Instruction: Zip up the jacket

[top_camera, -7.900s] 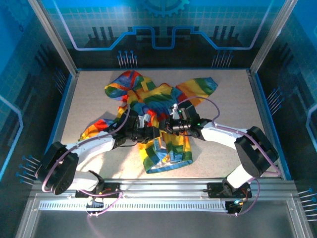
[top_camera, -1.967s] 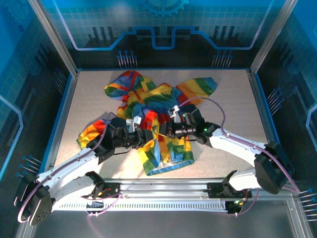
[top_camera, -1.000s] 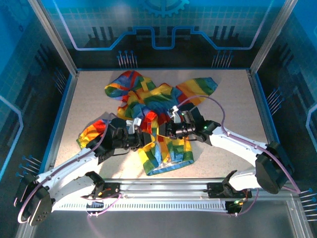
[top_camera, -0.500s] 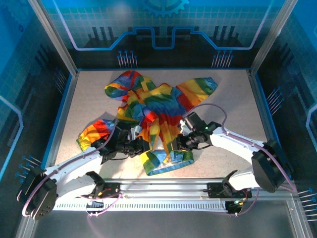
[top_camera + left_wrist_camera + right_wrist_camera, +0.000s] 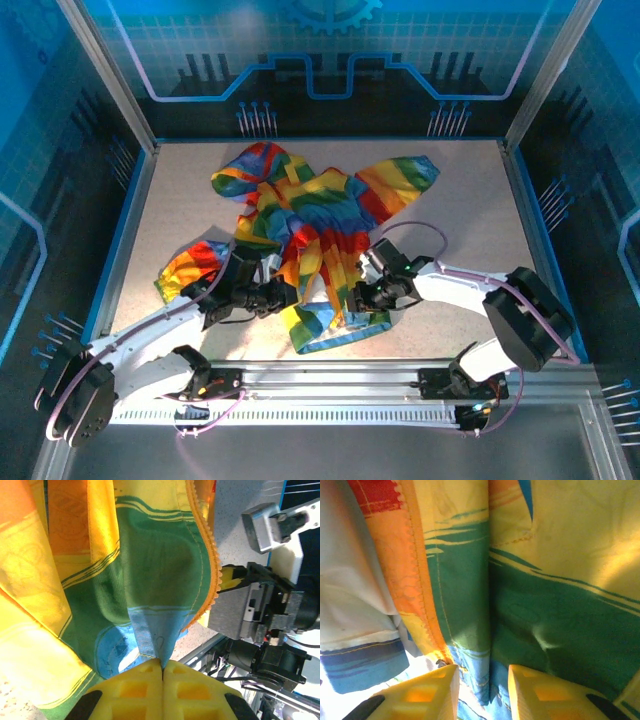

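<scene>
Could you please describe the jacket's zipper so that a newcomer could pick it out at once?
On the speckled table lies a crumpled rainbow-striped jacket. Along its open front edge, between the left gripper and the right gripper, runs the zipper. Unlike the striped cloth around it, it is a plain orange strip edged with small teeth.

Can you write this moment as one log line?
left gripper: shut on jacket hem; right gripper: open beside zipper; jacket: unzipped
</scene>
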